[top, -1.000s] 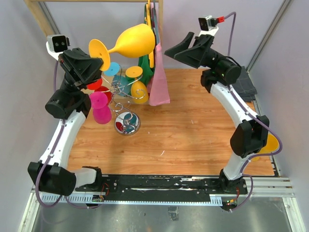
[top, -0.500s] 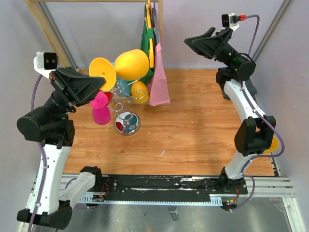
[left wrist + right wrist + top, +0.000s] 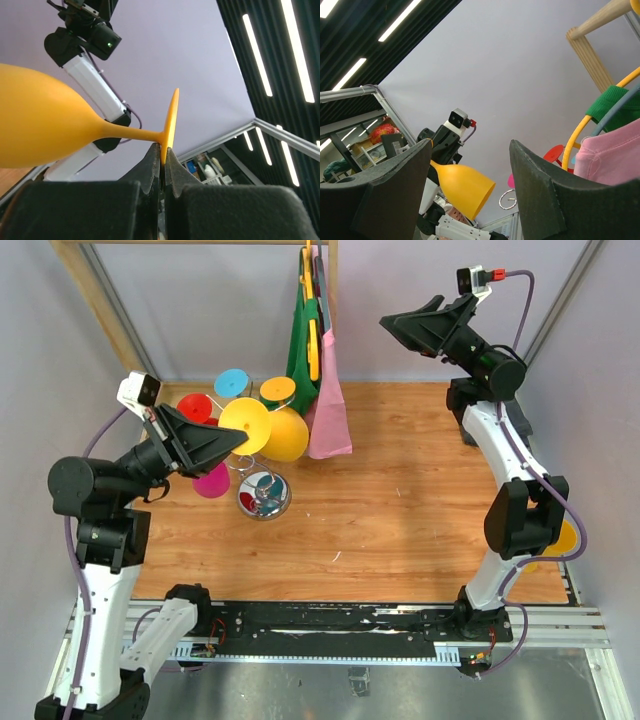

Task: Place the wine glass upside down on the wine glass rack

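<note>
**Step in hand (my judgement):** carrying the wine glass [image 3: 285,435] to the wine glass rack [image 3: 264,493]; hanging not yet done. The glass was up among the rack's upper arms, on their right side; it was roughly bowl-down, somewhat tilted; whether it touched the wire I could not tell.

**Left gripper [image 3: 162,150]:** clamped tight on the rim of the glass's yellow foot, which sat edge-on between the pads; stem and bowl slanted downward, unsupported.

**Right gripper [image 3: 470,150]:** jaws standing apart, nothing between them; held high at the back right, well apart from the rack.

**Next move (my estimate):** line the stem up with a free hook arm; slide the foot in above the wire; only then let go. A hold on the foot's edge alone looked to me liable to twist.

**Rack, contents:** a red-footed glass [image 3: 195,407]; a blue-footed glass [image 3: 232,383]; an orange-footed glass [image 3: 278,390]; a magenta glass [image 3: 210,480] low on the left; the mirrored base showed their colours.

**Wooden rail frame [image 3: 95,300]:** a green garment [image 3: 300,350] and a pink garment [image 3: 330,420] hung from it, just beside the rack.
</note>
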`<act>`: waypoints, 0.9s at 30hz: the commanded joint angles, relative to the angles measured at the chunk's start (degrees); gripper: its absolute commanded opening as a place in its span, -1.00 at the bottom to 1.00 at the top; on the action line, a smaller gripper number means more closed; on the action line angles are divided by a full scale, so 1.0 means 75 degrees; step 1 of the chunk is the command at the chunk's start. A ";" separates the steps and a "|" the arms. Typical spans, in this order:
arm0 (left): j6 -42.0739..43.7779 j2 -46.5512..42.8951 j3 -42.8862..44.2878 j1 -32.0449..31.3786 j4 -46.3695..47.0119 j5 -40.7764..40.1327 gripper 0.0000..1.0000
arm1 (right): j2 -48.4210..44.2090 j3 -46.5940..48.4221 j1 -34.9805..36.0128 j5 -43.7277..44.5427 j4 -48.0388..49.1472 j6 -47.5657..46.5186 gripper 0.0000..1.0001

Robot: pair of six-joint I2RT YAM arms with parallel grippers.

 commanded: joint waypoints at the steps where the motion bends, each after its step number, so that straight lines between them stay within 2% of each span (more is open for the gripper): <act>1: 0.1141 0.0173 0.0945 0.0031 -0.1939 0.0528 -0.99 | -0.0018 0.0139 -0.0116 0.0027 0.0211 -0.0205 0.30; 9: 0.1672 -0.0087 0.0656 0.0031 -0.3347 0.0533 -1.00 | -0.0035 0.0103 -0.0116 -0.0076 0.0176 -0.0243 0.31; 15: 0.2540 -0.0198 0.0639 0.0031 -0.4787 0.0316 -1.00 | 0.0033 0.0077 -0.0116 -0.0035 0.0206 -0.0224 0.31; 27: 0.2992 -0.0244 0.0114 0.0032 -0.5146 0.0105 -0.99 | 0.0105 0.0010 -0.0120 -0.0065 0.0259 -0.0188 0.31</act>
